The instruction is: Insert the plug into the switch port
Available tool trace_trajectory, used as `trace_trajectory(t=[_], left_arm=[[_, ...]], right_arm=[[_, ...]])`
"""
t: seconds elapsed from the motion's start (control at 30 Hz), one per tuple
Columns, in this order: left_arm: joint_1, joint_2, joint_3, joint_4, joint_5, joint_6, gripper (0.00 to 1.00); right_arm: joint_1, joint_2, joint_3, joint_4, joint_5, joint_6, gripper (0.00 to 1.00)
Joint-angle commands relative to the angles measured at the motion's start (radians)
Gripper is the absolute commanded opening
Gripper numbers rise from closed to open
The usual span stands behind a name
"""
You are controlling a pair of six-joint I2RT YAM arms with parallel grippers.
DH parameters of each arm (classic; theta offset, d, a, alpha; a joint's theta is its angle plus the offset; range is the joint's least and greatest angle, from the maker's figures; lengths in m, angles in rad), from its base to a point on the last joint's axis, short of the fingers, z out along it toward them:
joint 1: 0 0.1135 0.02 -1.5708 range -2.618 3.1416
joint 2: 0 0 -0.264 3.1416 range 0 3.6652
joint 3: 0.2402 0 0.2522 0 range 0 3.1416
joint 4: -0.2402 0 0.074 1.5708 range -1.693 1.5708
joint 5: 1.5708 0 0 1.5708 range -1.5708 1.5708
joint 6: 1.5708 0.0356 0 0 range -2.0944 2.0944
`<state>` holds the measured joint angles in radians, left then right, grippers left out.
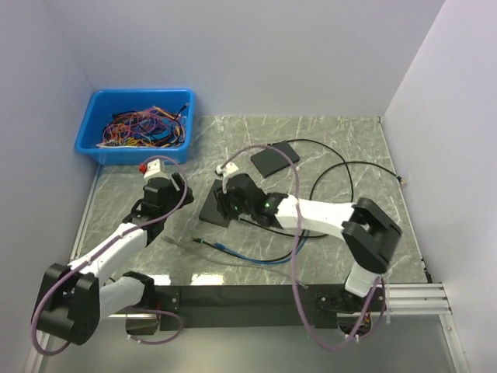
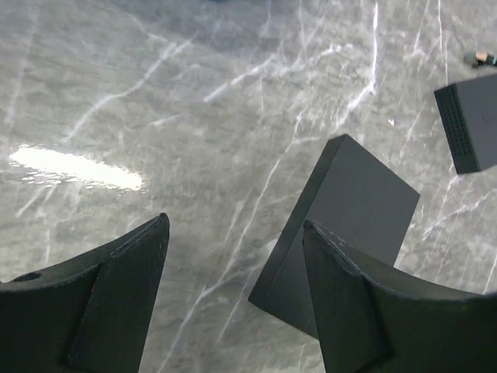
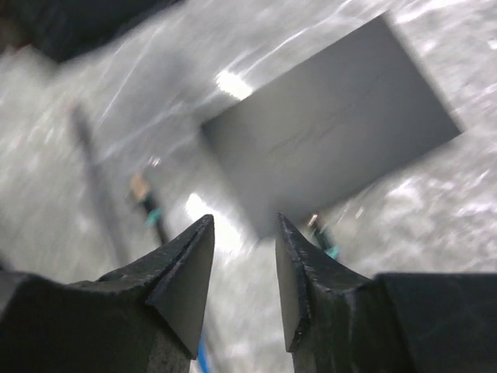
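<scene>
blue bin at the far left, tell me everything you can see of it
The blue bin is a rectangular open-topped tub, plastic by its look, standing upright at the far left corner of the table. It holds a tangled heap of thin multicoloured wires. Only the table and the wires visibly touch it.

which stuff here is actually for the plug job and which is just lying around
For the job: black switch box; blue cable and its plug; right tool, open beside the box.
Lying about: blue bin of loose wires; second black box; black cable loop.
</scene>
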<state>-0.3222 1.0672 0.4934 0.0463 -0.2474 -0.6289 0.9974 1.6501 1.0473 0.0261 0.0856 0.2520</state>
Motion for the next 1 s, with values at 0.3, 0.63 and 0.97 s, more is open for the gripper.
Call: trace_trajectory(t=[0.3, 0.63, 0.97], left_arm=[[0.018, 0.364, 0.175, 0.309, 0.324, 0.081, 0.73], [0.018, 0.611, 0.266, 0.389, 0.502, 0.095, 0.69], [0.018, 0.654, 0.293, 0.402, 0.540, 0.116, 0.67]], right_arm=[[-0.224, 0.129, 0.115, -0.095, -0.072, 0.179, 0.42], [-0.218, 0.232, 0.108, -0.028, -0.218, 0.231, 0.42], [-0.198, 0.267, 0.117, 0.020, -0.262, 0.259, 0.40]])
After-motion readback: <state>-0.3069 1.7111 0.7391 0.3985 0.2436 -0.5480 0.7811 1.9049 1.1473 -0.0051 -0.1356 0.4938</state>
